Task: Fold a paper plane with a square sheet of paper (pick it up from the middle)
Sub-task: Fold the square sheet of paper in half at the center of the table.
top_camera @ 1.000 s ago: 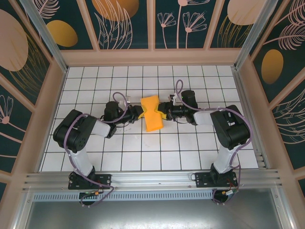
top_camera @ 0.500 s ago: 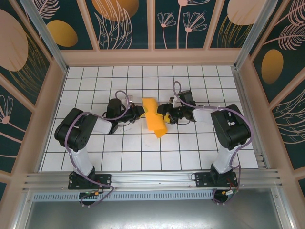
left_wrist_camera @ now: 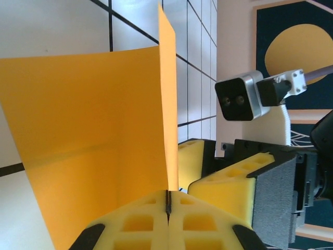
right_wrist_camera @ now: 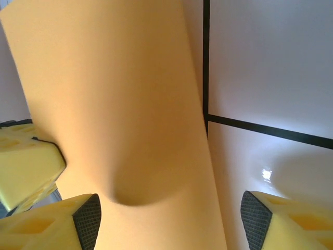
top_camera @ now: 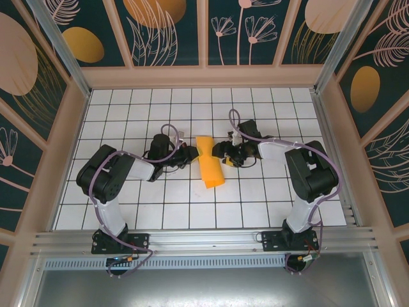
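From where I stand, the white gridded table (top_camera: 128,211) takes up most of the enclosure. Both arms lean in over its middle, the left arm (top_camera: 105,179) from the left and the right arm (top_camera: 310,169) from the right, with their wrists almost facing each other. Between them is the square sheet of paper (top_camera: 209,163), bright orange and not lying flat. From above it reads as a narrow strip running far to near, bent lengthwise, with one flap standing up off the tiles.

The left gripper (top_camera: 189,155) is clamped on the sheet's left side about halfway along. Its wrist view shows the yellow pads (left_wrist_camera: 135,229) pressed together with the paper's edge trapped in the seam. The right gripper (top_camera: 222,153) sits just beside the sheet's right side, fingers spread apart with the paper bulging between them, so I'd say it is straddling rather than gripping.

It looks to me like the first lengthwise fold is being formed. To do it well, the left pinch should act as a firm anchor while the right closes gently on the opposite edge. The two edges should be level before anything is pressed flat. Thin paper like this will likely buckle or crease crooked if one side gets pulled ahead, and a hard tug could slip it out of the pads
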